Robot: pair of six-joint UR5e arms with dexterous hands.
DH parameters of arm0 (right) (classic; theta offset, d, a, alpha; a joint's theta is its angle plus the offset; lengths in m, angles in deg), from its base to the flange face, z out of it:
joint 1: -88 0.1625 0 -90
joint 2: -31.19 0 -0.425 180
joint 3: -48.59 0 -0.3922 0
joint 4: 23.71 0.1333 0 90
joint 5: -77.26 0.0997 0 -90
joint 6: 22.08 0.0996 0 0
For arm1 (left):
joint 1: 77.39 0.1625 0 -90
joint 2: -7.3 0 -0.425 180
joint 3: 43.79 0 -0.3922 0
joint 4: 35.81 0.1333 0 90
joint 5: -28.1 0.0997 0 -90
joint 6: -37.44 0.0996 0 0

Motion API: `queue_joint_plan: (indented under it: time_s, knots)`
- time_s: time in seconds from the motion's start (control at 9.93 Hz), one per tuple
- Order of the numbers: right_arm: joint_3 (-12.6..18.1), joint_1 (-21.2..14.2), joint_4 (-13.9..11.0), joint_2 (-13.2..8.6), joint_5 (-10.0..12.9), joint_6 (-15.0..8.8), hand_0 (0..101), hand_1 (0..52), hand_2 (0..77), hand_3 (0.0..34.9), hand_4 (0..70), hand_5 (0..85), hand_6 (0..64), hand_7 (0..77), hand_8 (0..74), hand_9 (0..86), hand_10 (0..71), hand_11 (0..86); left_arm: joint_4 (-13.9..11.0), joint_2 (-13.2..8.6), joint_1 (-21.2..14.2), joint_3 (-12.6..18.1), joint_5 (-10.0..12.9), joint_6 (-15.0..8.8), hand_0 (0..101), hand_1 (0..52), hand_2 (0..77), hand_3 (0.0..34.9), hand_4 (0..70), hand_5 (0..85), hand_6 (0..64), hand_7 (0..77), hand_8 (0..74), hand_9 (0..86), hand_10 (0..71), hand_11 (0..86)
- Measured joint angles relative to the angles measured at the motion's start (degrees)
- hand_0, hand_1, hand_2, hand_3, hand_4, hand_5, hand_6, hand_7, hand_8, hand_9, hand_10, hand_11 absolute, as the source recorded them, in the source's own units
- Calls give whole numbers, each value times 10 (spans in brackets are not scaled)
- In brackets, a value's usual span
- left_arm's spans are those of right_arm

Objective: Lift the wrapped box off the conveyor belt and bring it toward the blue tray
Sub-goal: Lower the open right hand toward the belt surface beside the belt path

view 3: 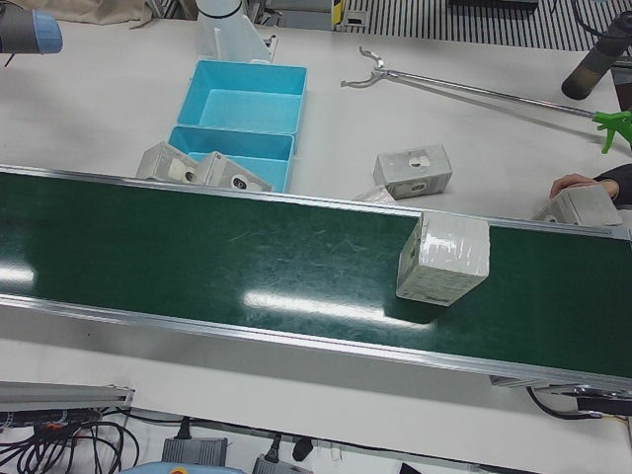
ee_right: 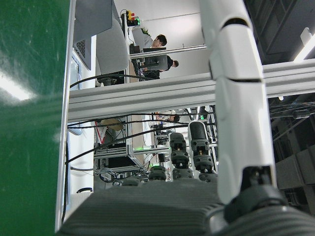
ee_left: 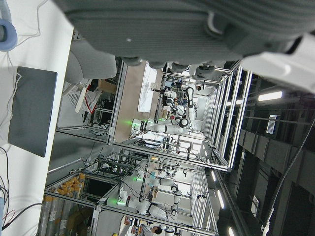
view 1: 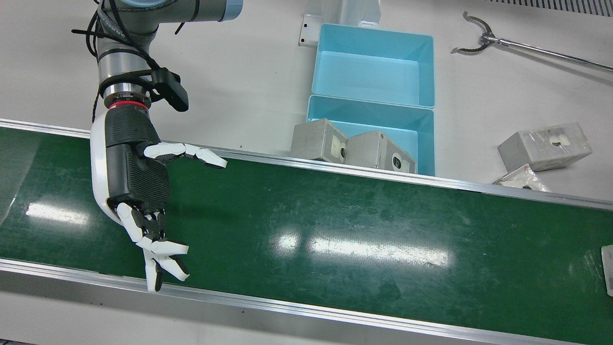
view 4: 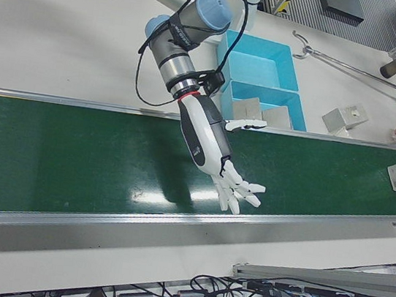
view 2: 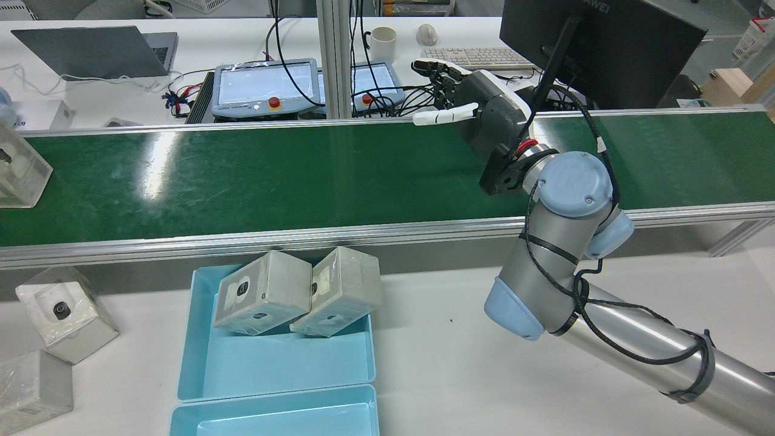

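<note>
R hand (view 1: 139, 191) over the green conveyor belt (view 1: 335, 225), fingers spread wide, thumb out sideways, holding nothing. Fingertips near the belt's operator-side rail; palm above the belt, clear of the surface as far as rear view shows. Hangs toward one end of the belt, w/ long bare stretch of green between it and the wrapped box (view 3: 443, 259).

Wrapped box upright on belt at the far end, well apart from R hand, near the middle of the belt's width, tilted slightly off square to the belt edges. Open belt all round it.

Blue tray (view 1: 416, 125) on desk (view 1: 239, 72) just behind the robot-side rail, two wrapped boxes (view 1: 320, 140) leaning over its belt-side rim, touching each other. Second blue tray (view 1: 373, 64) butted against it, farther from belt. More boxes (view 1: 544, 146) loose on desk beside trays. Reacher tool (view 1: 527, 48) lying on desk.

L hand: palm, fingertips and part of thumb (ee_left: 187, 29) in its own cam; finger pose cannot be told.
</note>
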Motion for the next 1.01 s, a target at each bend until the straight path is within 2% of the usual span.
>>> queue_joint_plan:
  time_s: [0.3, 0.5, 0.6, 0.7, 0.81, 1.01]
  knots:
    - [-21, -13, 46, 0, 1, 1, 476, 98, 22, 0, 115, 262, 65, 71, 16, 44, 0, 5, 0, 0, 0, 0, 0, 0, 0, 0, 5, 0, 0, 11, 5, 5, 5, 0, 5, 5]
    - [-23, -20, 56, -1, 1, -1, 476, 98, 22, 0, 115, 262, 60, 71, 16, 44, 0, 5, 0, 0, 0, 0, 0, 0, 0, 0, 11, 0, 0, 11, 5, 5, 5, 0, 5, 5]
    - [-25, -24, 57, -1, 2, -2, 476, 147, 22, 0, 115, 267, 60, 71, 16, 44, 0, 5, 0, 0, 0, 0, 0, 0, 0, 0, 11, 0, 0, 11, 5, 5, 5, 0, 0, 5]
    - [-25, -28, 58, -1, 4, -4, 476, 147, 22, 0, 115, 267, 60, 71, 16, 44, 0, 5, 0, 0, 0, 0, 0, 0, 0, 0, 11, 0, 0, 11, 5, 0, 5, 5, 5, 5]
    - [-25, -31, 58, -1, 7, -4, 480, 147, 71, 0, 115, 267, 60, 71, 16, 49, 0, 5, 0, 0, 0, 0, 0, 0, 0, 0, 5, 0, 0, 11, 5, 0, 5, 0, 5, 5]
    - [-25, -33, 58, -1, 9, -5, 480, 147, 82, 0, 104, 267, 60, 71, 16, 38, 0, 5, 0, 0, 0, 0, 0, 0, 0, 0, 5, 0, 0, 11, 5, 0, 5, 0, 5, 5]
